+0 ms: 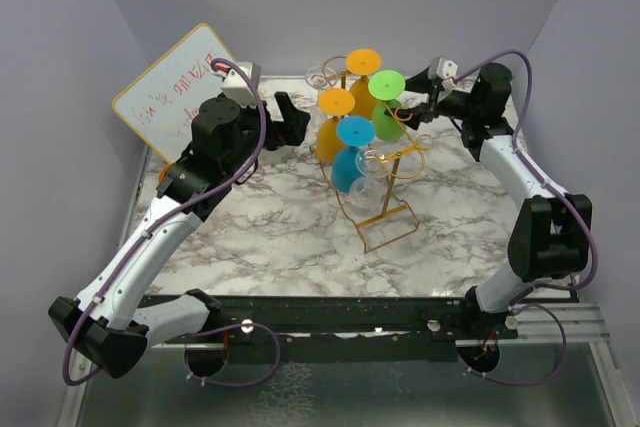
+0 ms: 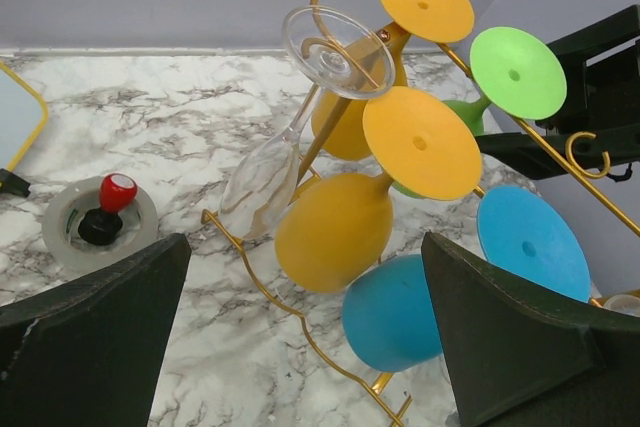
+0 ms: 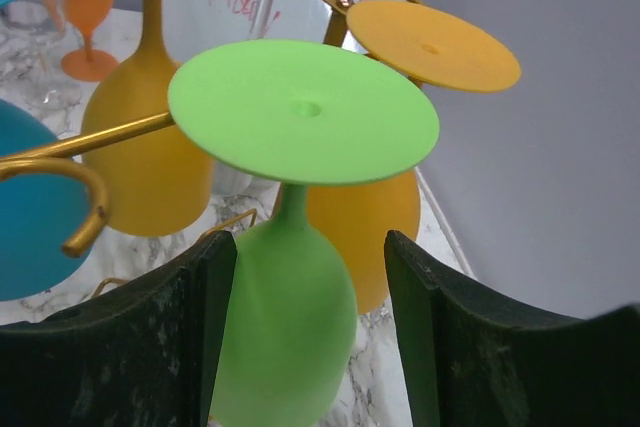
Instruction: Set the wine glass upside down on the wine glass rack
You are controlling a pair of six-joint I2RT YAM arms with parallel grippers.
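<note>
The gold wire wine glass rack [image 1: 385, 227] stands mid-table with several coloured glasses hanging upside down on its arms. A green wine glass [image 3: 285, 327] hangs bowl down, its flat foot [image 3: 303, 112] resting on a gold arm [image 3: 90, 137]. My right gripper [image 3: 310, 247] is open around that bowl: the left finger is close against it, the right finger stands clear. In the overhead view the right gripper [image 1: 410, 107] is at the rack's right side beside the green glass [image 1: 388, 125]. My left gripper [image 1: 290, 119] is open and holds nothing, left of the rack [image 2: 270, 297].
Two orange glasses [image 2: 330, 232], one blue glass [image 2: 395, 312] and a clear glass [image 2: 265, 182] also hang on the rack. A whiteboard [image 1: 175, 97] leans at the back left. A grey round dish with a red-topped piece [image 2: 100, 222] sits on the marble near the left arm.
</note>
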